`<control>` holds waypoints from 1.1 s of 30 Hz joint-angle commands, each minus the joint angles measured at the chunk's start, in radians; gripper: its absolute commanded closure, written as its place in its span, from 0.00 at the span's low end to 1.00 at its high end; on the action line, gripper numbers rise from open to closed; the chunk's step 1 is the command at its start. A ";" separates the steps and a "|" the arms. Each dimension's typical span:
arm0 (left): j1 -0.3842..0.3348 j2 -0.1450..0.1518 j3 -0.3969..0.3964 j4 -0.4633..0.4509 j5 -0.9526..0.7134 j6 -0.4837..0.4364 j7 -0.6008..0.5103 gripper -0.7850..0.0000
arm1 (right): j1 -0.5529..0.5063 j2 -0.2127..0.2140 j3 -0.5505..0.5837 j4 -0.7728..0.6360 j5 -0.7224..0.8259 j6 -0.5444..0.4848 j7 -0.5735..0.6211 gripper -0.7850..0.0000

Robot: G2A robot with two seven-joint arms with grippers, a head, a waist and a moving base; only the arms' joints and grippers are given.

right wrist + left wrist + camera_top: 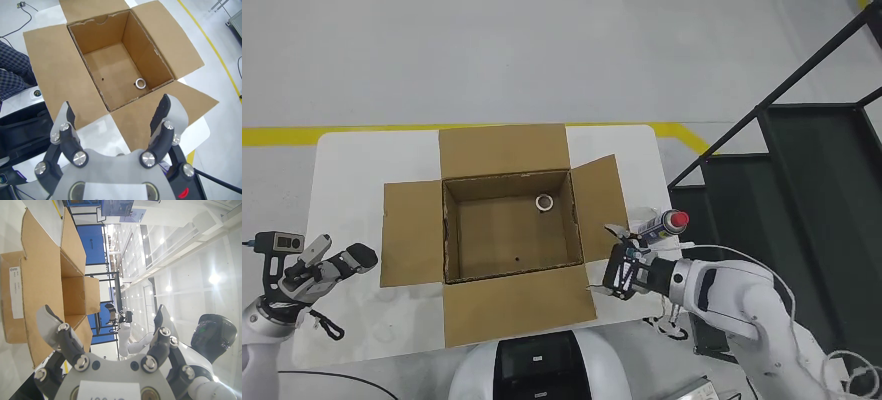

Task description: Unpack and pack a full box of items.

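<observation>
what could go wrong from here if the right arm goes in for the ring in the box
1. The ring sits close in a corner of the box, so the open right gripper may lack finger room on the wall side.
2. A flap lies between that gripper and the opening; the arm could catch it and shift the box.
3. The can by the table edge, beside that arm, might get knocked off.
</observation>
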 commanded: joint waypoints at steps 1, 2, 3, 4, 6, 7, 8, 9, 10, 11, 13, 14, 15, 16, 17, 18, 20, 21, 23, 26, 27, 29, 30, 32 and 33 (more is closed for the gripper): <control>0.000 0.000 0.000 0.000 0.000 0.000 0.000 0.00 | -0.063 0.004 0.059 -0.004 -0.020 -0.011 -0.014 0.00; 0.000 0.000 0.000 0.000 0.000 0.000 0.000 0.00 | -0.092 0.006 0.083 -0.005 -0.027 -0.020 -0.024 0.00; 0.000 0.000 0.000 0.000 0.000 0.000 0.000 0.00 | -0.121 0.008 0.108 -0.005 -0.035 -0.023 -0.033 0.00; 0.000 0.000 0.000 0.000 0.000 0.000 0.000 0.00 | -0.149 0.009 0.132 -0.005 -0.043 -0.023 -0.039 0.00; 0.000 0.000 0.000 0.000 0.000 0.000 0.000 0.00 | -0.203 0.010 0.176 -0.004 -0.052 -0.025 -0.057 0.00; 0.000 0.000 0.000 0.000 0.000 0.000 0.000 0.00 | -0.229 0.011 0.196 -0.002 -0.059 -0.026 -0.062 0.00; 0.000 0.000 0.000 0.000 0.000 0.000 0.000 0.00 | -0.253 0.011 0.214 0.003 -0.072 -0.026 -0.060 0.00; 0.000 0.000 0.000 0.000 0.000 0.000 0.000 0.00 | -0.275 0.012 0.226 0.007 -0.081 -0.022 -0.059 0.00; 0.000 0.000 0.000 0.000 0.000 0.000 0.000 0.00 | -0.295 0.011 0.235 0.016 -0.088 -0.016 -0.054 0.00; 0.000 0.000 0.000 0.000 0.000 0.000 0.000 0.00 | -0.310 0.011 0.241 0.025 -0.100 -0.007 -0.046 0.00; 0.000 0.000 0.000 0.000 0.000 0.000 0.000 0.00 | -0.326 0.011 0.237 0.048 -0.129 0.014 -0.031 0.00; 0.000 0.000 0.000 0.000 0.000 0.000 0.000 0.00 | -0.327 0.011 0.228 0.061 -0.145 0.030 -0.025 0.00; 0.000 0.000 0.000 0.000 0.000 0.000 0.000 0.00 | -0.323 0.010 0.214 0.074 -0.152 0.039 -0.036 0.00; 0.000 0.000 0.000 0.000 0.000 0.000 0.000 0.00 | -0.317 0.010 0.201 0.094 -0.160 0.042 -0.050 0.00; 0.000 0.000 0.000 0.000 0.000 0.000 0.000 0.00 | -0.308 0.010 0.191 0.123 -0.189 0.061 -0.042 0.00; 0.000 0.000 0.000 0.000 0.000 0.000 0.000 0.00 | -0.296 0.009 0.172 0.141 -0.212 0.078 -0.042 0.00; 0.000 0.000 0.000 0.000 0.000 0.000 0.000 0.00 | -0.266 0.008 0.139 0.195 -0.239 0.102 -0.044 0.00; 0.000 0.000 0.000 0.000 0.000 0.000 0.000 0.00 | -0.250 0.007 0.124 0.219 -0.261 0.122 -0.029 0.00; 0.000 0.000 0.000 0.000 0.000 0.000 0.000 0.00 | -0.218 0.004 0.089 0.265 -0.276 0.151 -0.020 0.00; 0.000 0.000 0.000 0.000 0.000 0.000 0.000 0.00 | -0.171 0.000 0.046 0.322 -0.292 0.183 -0.007 0.00; 0.000 0.000 0.000 0.000 0.000 0.000 0.000 0.00 | -0.157 -0.001 0.036 0.337 -0.293 0.191 -0.003 0.00; 0.000 0.000 0.000 0.000 0.000 0.000 0.000 0.00 | -0.133 -0.003 0.020 0.366 -0.284 0.210 -0.001 0.00; 0.000 0.000 0.000 0.000 0.000 0.000 0.000 0.00 | -0.121 -0.004 0.015 0.380 -0.282 0.219 0.002 0.00; 0.000 0.000 0.000 0.000 0.000 0.000 0.000 0.00 | -0.099 -0.006 0.002 0.401 -0.278 0.235 0.004 0.00; 0.000 0.000 0.000 0.000 0.000 0.000 0.000 0.00 | -0.089 -0.007 -0.003 0.411 -0.274 0.238 0.003 0.00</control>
